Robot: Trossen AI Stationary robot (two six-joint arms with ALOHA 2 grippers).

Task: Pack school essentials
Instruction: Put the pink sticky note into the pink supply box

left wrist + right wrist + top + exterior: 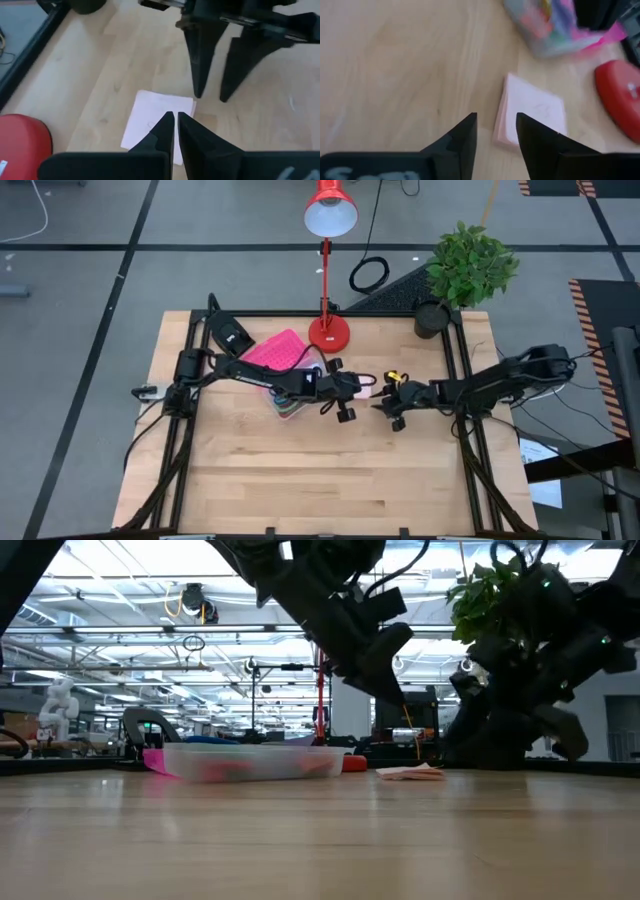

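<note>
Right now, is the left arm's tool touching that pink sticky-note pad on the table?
No. In the left wrist view the left tool, fingers shut, overlaps the pink sticky-note pad, but the low view shows a gap plainly.

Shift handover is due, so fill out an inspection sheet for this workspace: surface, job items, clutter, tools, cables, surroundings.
Surface: light wooden tabletop, front half bare.
Job's things: pale pink square sticky-note pad lying flat between both tools; clear plastic box with pink lid holding colourful items, open lid beside it.
Clutter: red desk lamp, potted green plant, black wedge-shaped device.
Grippers: left tool shut, tips over the pad; right tool open, just short of the pad.
Cables: black coil on the floor behind the table.
Surroundings: lab hall; no people seen.
</note>
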